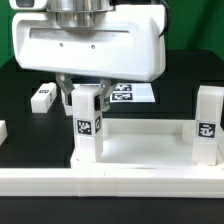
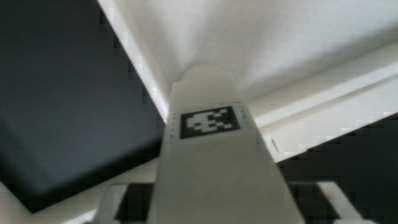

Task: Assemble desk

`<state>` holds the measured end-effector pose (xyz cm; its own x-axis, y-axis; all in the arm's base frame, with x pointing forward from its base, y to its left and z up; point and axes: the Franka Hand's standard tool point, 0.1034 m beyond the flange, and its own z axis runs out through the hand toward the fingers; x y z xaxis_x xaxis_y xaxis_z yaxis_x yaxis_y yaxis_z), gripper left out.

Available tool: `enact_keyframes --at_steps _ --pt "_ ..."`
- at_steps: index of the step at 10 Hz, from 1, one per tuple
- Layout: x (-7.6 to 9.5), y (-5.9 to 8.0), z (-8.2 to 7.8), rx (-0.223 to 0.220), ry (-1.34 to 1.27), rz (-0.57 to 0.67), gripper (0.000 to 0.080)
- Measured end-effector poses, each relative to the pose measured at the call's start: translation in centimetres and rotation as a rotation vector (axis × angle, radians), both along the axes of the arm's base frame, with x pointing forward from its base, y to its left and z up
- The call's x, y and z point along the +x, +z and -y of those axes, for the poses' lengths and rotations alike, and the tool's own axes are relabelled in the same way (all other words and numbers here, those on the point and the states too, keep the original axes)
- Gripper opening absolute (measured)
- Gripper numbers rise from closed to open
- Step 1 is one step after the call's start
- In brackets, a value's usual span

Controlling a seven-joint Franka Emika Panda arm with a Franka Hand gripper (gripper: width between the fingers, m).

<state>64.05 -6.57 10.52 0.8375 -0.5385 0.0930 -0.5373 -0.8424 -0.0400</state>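
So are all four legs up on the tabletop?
No: two legs lie flat on the black table, off the tabletop.

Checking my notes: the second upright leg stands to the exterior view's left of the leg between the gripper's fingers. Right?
No. In the exterior view, the second upright leg stands to that view's right of the leg between the gripper's fingers.

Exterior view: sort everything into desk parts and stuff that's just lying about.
Desk parts: tabletop; upright leg, exterior view's left; upright leg, exterior view's right; two loose legs lying farther left.
Lying about: marker board; white border rail in front.
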Motion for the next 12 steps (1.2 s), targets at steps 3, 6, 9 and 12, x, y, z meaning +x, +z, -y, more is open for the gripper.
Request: enact_keyframes --at_steps 3,6,9,12 --pt "-0.2 -0.1 0.1 0.003 -0.05 -0.007 0.0518" --pt "-0.9 1.9 -0.8 0.018 -0.031 0.008 0.062" --pt "-2.3 2.2 -3.7 0.037 -0.099 0.002 0.0648" --pt "-2.3 2.1 -3.6 0.036 -0.1 0.001 0.0649"
